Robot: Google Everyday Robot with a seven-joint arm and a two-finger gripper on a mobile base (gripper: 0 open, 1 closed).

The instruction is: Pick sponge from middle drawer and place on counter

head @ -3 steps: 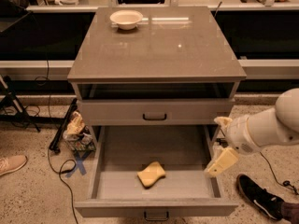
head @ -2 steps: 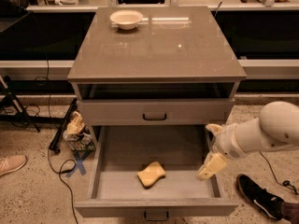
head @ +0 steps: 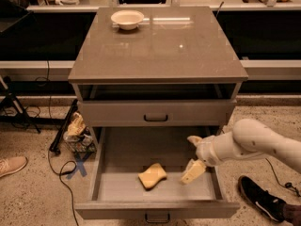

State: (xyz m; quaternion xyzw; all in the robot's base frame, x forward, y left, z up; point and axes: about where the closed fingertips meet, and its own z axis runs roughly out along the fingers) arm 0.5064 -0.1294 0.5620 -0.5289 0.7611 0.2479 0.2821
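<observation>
Since a second ago your arm point(head: 254, 142) has swung in from the right edge of the frame, and the gripper point(head: 187, 159) now hangs over the right side of the middle drawer point(head: 127, 149) instead of beside its wall. You have the jaws spread wide, one pale finger up and one angled down, with nothing between them. The sponge point(head: 152, 175) has not moved: it lies flat on the drawer floor, low and centre in the frame, just left of the lower finger and apart from it.

The middle drawer is pulled fully out toward you. Above it sits the shallower drawer point(head: 155, 112), closed, with its dark handle centred. The counter point(head: 160, 51) fills the upper middle of the frame, glossy grey-brown with light glare, and a pale bowl point(head: 127, 19) stands near its far left corner.

Around the cabinet you see a speckled floor point(head: 33, 201). Black cables point(head: 55, 166) loop at lower left beside a small cluttered basket point(head: 77, 131). A light shoe point(head: 11, 165) shows at the left edge and a dark shoe point(head: 263, 199) at lower right. A long pale ledge point(head: 33, 66) runs behind the cabinet.
</observation>
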